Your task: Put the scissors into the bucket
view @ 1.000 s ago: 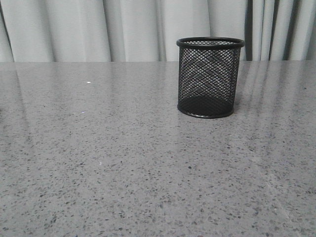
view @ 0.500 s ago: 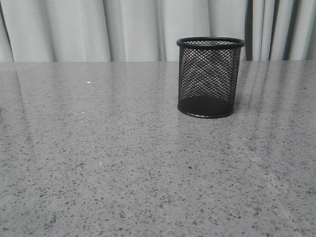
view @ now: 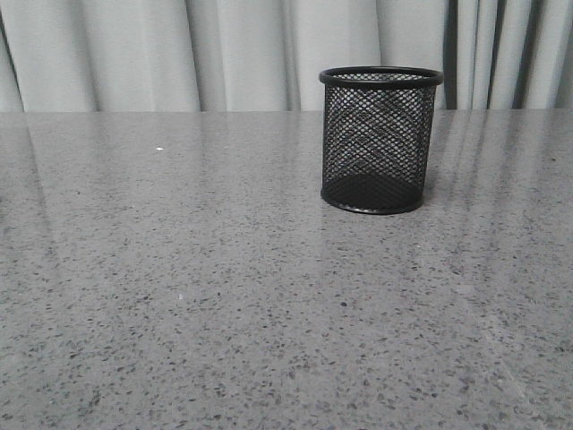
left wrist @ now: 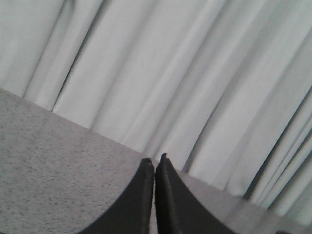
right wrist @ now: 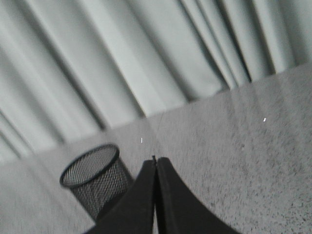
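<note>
Black wire-mesh bucket stands upright, just right of centre on grey speckled worktop, nothing in it. Scissors not visible in any view. Left claw & right claw both pressed together, holding nothing. Judged: pre-grasp; next needs locating scissors. No readable writing.

The bucket is standing upright on the table, sitting toward one o'clock from the table's middle in the front view, near the far edge. The curtain is hanging behind the table at twelve o'clock, running across its whole width. In the right wrist view the bucket is standing at the lower left, some way ahead of the right gripper.
</note>
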Action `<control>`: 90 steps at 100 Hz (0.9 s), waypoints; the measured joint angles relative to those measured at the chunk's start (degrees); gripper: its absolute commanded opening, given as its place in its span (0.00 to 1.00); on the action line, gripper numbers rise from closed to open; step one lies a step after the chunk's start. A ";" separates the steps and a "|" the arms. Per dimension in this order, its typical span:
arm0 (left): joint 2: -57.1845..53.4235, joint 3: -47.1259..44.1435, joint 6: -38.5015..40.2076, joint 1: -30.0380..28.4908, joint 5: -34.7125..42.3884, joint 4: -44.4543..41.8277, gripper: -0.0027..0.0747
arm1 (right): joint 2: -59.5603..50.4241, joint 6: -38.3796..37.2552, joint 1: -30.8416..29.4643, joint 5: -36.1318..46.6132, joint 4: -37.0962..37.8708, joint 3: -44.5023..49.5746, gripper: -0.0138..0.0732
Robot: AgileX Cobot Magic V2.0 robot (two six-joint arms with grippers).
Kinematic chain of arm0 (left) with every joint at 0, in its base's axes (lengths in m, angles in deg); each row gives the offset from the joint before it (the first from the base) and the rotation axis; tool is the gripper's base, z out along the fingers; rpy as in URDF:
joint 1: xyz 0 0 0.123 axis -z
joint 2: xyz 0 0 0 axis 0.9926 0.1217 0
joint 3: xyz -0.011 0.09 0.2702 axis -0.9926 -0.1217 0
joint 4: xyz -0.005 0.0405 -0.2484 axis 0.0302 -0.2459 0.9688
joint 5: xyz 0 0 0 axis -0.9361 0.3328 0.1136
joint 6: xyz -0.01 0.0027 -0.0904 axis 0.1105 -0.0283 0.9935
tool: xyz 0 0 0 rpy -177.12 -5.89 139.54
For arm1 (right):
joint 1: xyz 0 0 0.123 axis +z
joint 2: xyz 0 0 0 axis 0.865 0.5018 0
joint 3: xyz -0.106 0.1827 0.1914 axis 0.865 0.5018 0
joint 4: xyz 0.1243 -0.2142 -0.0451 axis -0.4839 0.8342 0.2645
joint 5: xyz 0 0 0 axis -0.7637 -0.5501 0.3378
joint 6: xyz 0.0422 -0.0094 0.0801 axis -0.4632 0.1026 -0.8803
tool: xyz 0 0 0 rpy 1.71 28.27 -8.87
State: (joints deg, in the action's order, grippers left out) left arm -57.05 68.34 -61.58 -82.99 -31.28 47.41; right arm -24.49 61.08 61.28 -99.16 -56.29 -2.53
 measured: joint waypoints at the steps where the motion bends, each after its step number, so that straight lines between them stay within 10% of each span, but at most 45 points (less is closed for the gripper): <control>1: 0.00 0.68 -0.15 0.00 -0.75 -0.61 0.01 | 0.60 0.00 0.00 -0.46 0.27 -0.52 0.11; 49: 30.13 32.70 -21.49 4.15 -36.24 -18.20 0.04 | 30.45 0.51 3.66 -25.59 14.17 -27.30 0.12; 75: 37.43 34.70 -24.83 16.82 -43.22 -27.24 0.53 | 34.73 0.63 3.87 -33.21 16.40 -31.79 0.62; 90: 41.68 34.82 -25.37 19.56 -44.75 -30.46 0.58 | 34.78 0.63 3.87 -33.69 16.49 -32.07 0.66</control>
State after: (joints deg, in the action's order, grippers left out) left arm -15.37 103.16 -86.95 -63.43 -76.03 16.96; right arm 10.29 61.71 65.15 -132.85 -39.80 -34.59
